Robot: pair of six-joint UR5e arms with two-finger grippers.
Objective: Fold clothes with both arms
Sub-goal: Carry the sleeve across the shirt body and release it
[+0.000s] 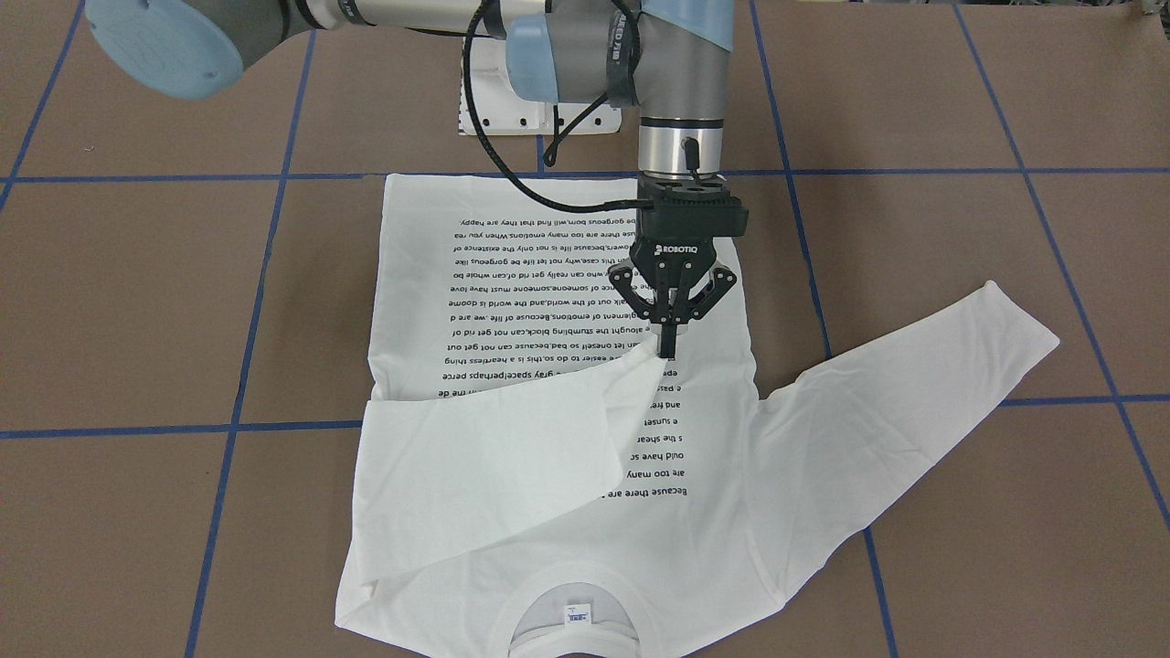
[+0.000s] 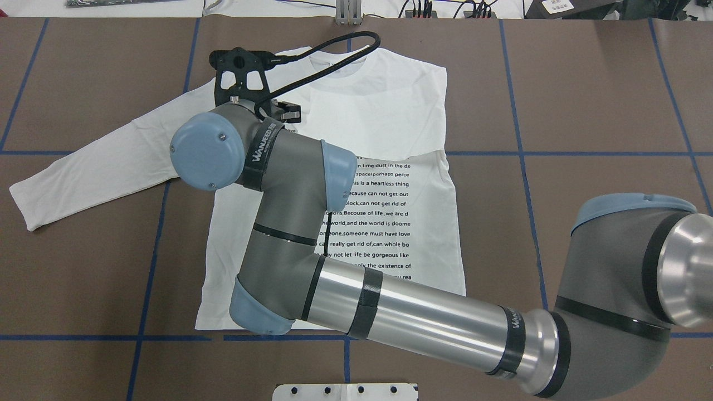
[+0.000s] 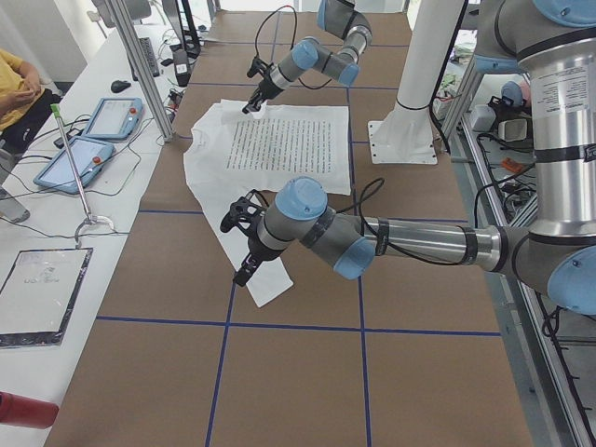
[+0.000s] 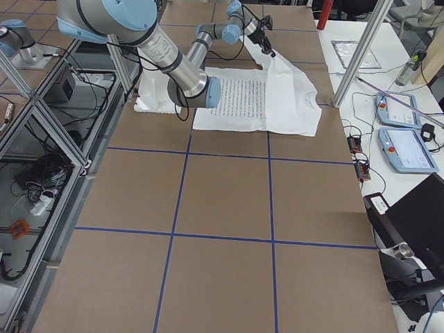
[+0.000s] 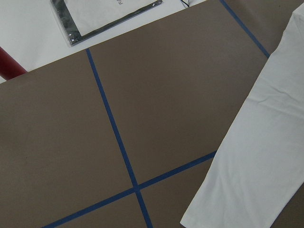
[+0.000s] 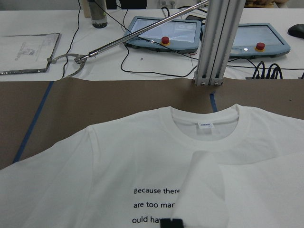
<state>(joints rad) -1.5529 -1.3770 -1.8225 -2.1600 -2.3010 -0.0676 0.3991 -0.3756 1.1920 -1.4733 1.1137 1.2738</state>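
The white shirt lies flat, text side up, with its collar on the operators' side. My right gripper is shut on the cuff of the right sleeve. That sleeve is drawn across the body over the text. In the right wrist view the cuff is held at the bottom edge of the picture. The left sleeve lies spread out on the table. My left gripper hovers over that sleeve's cuff and shows only in the exterior left view, so I cannot tell its state. The left wrist view shows the left sleeve.
The white pedestal base stands behind the shirt's hem. An aluminium post and teach pendants sit past the collar. A plastic-sleeved sheet lies beyond the table's left corner. A person sits at the side bench.
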